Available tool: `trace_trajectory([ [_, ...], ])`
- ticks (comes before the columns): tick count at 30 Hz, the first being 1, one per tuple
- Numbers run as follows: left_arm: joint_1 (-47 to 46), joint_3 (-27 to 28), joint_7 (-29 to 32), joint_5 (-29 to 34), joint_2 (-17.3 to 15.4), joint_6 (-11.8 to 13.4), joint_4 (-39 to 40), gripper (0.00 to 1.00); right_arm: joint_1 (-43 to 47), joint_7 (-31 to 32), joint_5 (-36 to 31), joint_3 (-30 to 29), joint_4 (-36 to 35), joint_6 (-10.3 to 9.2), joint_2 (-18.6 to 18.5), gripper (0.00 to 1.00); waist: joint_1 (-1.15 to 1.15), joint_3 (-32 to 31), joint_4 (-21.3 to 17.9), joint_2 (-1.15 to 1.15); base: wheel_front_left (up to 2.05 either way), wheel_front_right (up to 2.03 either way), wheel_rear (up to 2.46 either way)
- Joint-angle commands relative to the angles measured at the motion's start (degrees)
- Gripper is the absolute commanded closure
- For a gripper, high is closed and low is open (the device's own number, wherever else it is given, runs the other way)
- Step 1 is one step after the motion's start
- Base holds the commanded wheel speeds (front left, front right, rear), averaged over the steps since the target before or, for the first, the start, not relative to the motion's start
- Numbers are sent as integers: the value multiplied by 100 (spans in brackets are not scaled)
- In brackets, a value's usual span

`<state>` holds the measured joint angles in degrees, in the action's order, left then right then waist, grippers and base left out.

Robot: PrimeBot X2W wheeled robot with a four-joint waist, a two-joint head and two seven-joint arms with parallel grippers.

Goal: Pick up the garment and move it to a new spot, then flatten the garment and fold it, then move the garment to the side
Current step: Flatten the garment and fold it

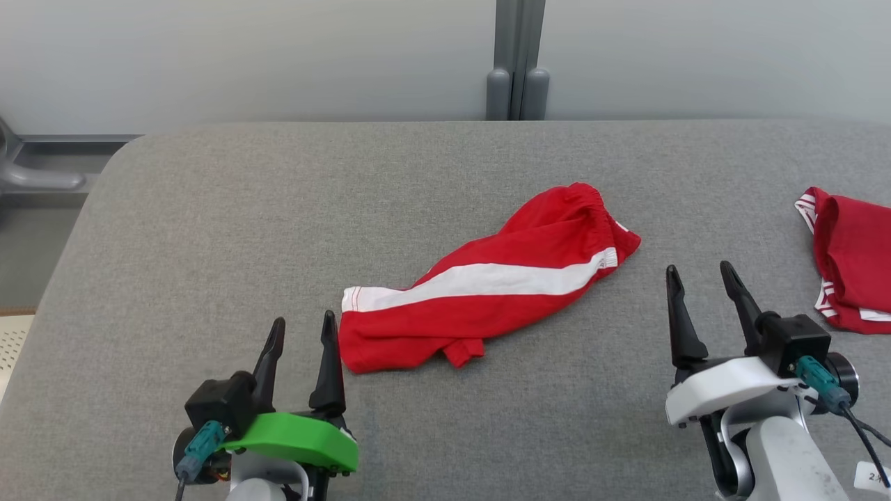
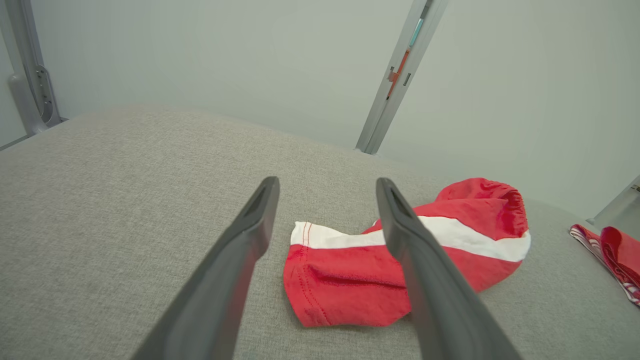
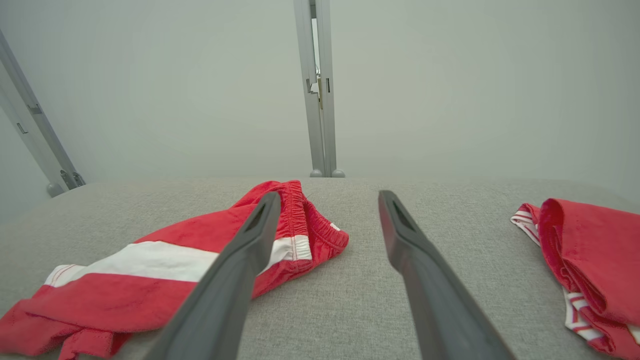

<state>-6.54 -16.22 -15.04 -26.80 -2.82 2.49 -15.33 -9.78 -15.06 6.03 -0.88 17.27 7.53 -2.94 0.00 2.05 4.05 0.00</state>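
On the grey padded surface (image 1: pixel 209 243), a pair of red shorts (image 1: pixel 487 292) lay crumpled near the middle, stretched on a slant from near left to far right. Its broad white stripe (image 1: pixel 480 280) ran the length of the cloth, the gathered elastic waistband (image 1: pixel 592 198) sat at the far right end, and the leg hem bunched at the near left end with a small flap of fabric poking out toward the robot. The left gripper (image 1: pixel 303 319) hovered just beside that near left hem, its two dark fingers spread apart and holding nothing; whether the inner finger brushed the cloth could not be told. The right gripper (image 1: pixel 699 266) stood to the right of the shorts, clear of them, its fingers likewise parted and empty. It sat between the shorts and a second red garment (image 1: pixel 853 271) with white-striped trim, which lay folded at the surface's right edge. Beyond the far edge rose a grey post (image 1: pixel 516 62) against a pale wall.
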Motion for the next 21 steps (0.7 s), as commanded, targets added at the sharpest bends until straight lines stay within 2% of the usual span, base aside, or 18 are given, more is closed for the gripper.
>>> trace_trajectory([
  [1, 108, 72, -16, 23, -16, 23, -5, 0, 150, -13, 70, 41, -93, -10, -1, 0, 0, -71, 10, 0, 0, 0, 0],
  [10, 295, 181, -16, 155, -16, 20, 16, 0, 525, -13, 335, 174, -362, -10, -4, 0, 0, -187, 20, 0, 0, 0, 0],
  [21, 285, 203, -16, 235, -16, -2, 46, 0, 573, -14, 360, 276, -321, -10, -4, 0, 0, -205, 49, 0, 0, 0, 0],
])
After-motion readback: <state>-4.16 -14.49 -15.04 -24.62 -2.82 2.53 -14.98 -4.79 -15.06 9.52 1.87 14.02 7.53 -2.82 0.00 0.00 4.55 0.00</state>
